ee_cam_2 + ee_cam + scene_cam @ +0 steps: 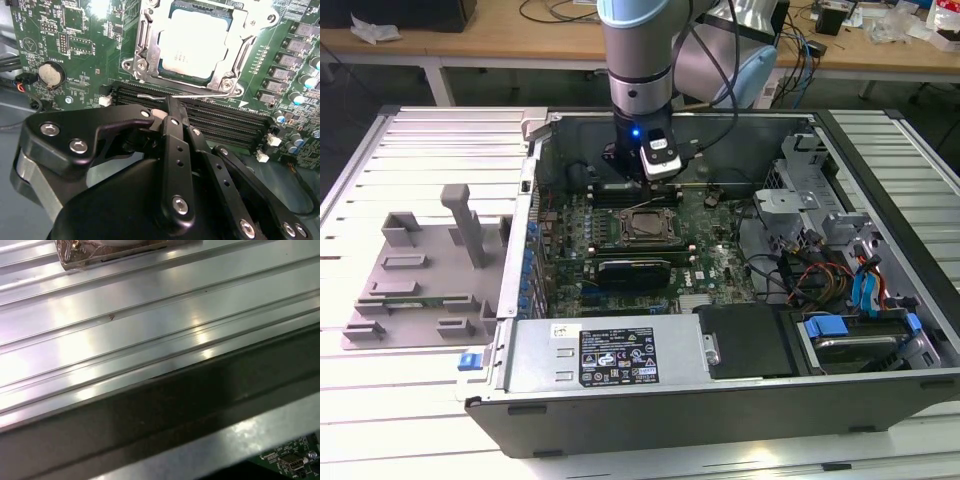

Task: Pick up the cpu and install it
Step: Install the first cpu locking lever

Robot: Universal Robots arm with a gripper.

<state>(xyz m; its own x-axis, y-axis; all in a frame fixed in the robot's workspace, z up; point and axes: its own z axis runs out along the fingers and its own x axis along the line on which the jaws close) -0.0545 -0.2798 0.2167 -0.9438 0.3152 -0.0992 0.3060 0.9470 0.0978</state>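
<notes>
cpu (192,44) seated in socket (141,47) | gripper (167,107) beside it, fingers closed, empty

Open computer case (620,420) lay on ribbed metal desk (410,400); grey slotted tray (420,275) sat beside it, toward exterior view's left.

A robotics lab: an opened computer case (720,300) on a ribbed aluminium table (410,150), with cable-strewn wooden benches (520,30) behind.
</notes>
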